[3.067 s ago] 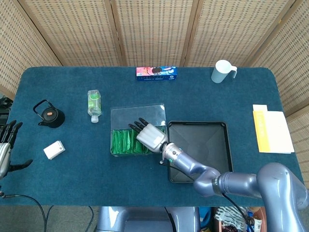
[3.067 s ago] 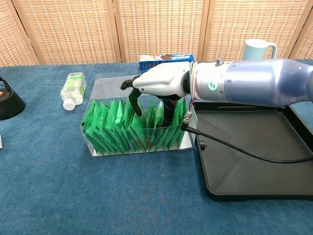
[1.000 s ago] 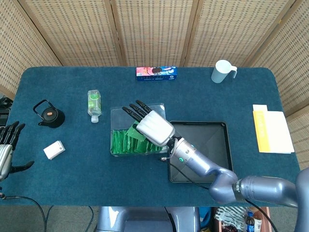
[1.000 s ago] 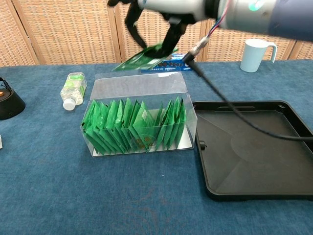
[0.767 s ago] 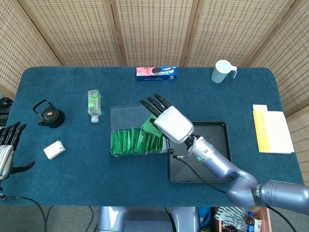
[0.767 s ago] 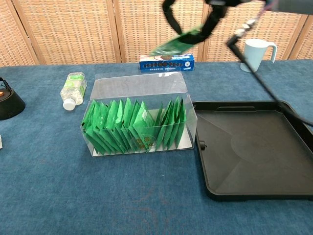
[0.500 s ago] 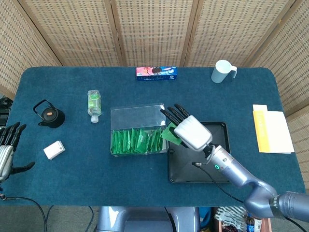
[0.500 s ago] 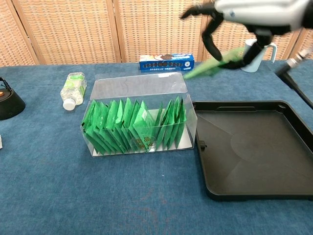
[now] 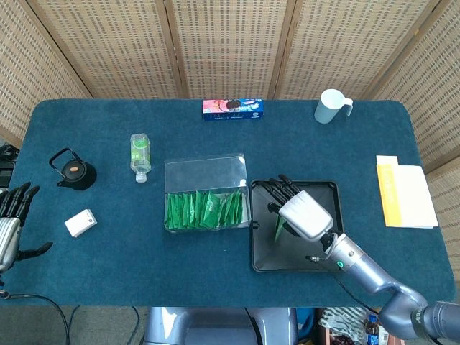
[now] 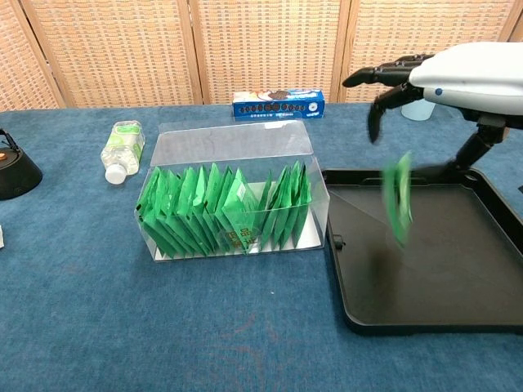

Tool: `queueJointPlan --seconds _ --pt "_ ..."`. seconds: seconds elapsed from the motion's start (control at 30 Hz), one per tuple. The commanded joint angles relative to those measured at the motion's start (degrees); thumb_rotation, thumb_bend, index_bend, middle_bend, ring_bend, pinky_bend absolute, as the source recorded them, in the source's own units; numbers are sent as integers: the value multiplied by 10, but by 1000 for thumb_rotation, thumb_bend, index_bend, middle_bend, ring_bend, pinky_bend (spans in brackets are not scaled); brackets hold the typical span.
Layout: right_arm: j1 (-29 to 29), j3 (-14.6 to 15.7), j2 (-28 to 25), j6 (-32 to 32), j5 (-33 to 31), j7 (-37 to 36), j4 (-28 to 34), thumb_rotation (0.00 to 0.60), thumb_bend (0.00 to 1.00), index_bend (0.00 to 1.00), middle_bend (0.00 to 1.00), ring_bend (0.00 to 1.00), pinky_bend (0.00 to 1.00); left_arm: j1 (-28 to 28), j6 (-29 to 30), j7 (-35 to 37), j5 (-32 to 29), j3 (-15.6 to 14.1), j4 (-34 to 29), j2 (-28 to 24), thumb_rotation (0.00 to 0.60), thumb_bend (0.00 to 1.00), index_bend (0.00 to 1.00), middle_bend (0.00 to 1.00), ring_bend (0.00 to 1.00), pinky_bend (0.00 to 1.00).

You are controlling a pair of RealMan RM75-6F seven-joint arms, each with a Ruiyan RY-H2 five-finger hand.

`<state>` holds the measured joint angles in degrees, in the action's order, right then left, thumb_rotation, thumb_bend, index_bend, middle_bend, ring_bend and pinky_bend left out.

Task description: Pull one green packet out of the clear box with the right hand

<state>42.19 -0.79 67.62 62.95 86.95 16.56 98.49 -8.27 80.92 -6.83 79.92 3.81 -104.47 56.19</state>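
We are past the pull itself: one green packet (image 10: 400,198) is out of the clear box (image 10: 231,198) and hangs in the air over the black tray (image 10: 425,302), blurred, on edge, below our right hand (image 10: 458,75). The fingers are spread and we see nothing between them, so we judge the packet released and dropping, though the blur keeps us from being sure no fingertip touches it. From the head view the hand (image 9: 302,212) sits above the tray's middle with the packet (image 9: 277,228) showing just at its left side.

What remains, as we judge it, is small: let the packet land flat in the tray, then lift the right hand up and back without brushing it.

The tray's raised rim bounds the landing spot on all sides; its left wall stands just beside the box's right end, so a sideways retreat to the left risks knocking the box. There is open worktop (image 9: 374,136) to the right of the tray, before the yellow papers (image 9: 405,191), and above the tray toward the mug (image 9: 331,106). Our left hand (image 9: 10,218) rests open at the far left edge, well apart from everything.
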Motion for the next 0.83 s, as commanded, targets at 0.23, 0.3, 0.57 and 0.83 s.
queueJointPlan --seconds 0.23,0.3,0.57,0.83 --pt "-37 -16 -18 60 5 68 22 600 0 0 0 0 34 0 -1 3 2 -1 0 -1 600 72 0 0 0 0" --pt "-52 -18 -29 84 10 63 33 600 0 0 0 0 30 1 1 4 3 -1 0 -2 600 71 0 0 0 0" --pt "-181 22 -54 228 38 -33 29 600 0 0 0 0 0 12 26 -5 20 -6 7 11 600 72 0 0 0 0" --pt "-277 34 -9 302 6 -69 -27 600 0 0 0 0 0 26 62 -6 41 -5 26 30 600 71 0 0 0 0"
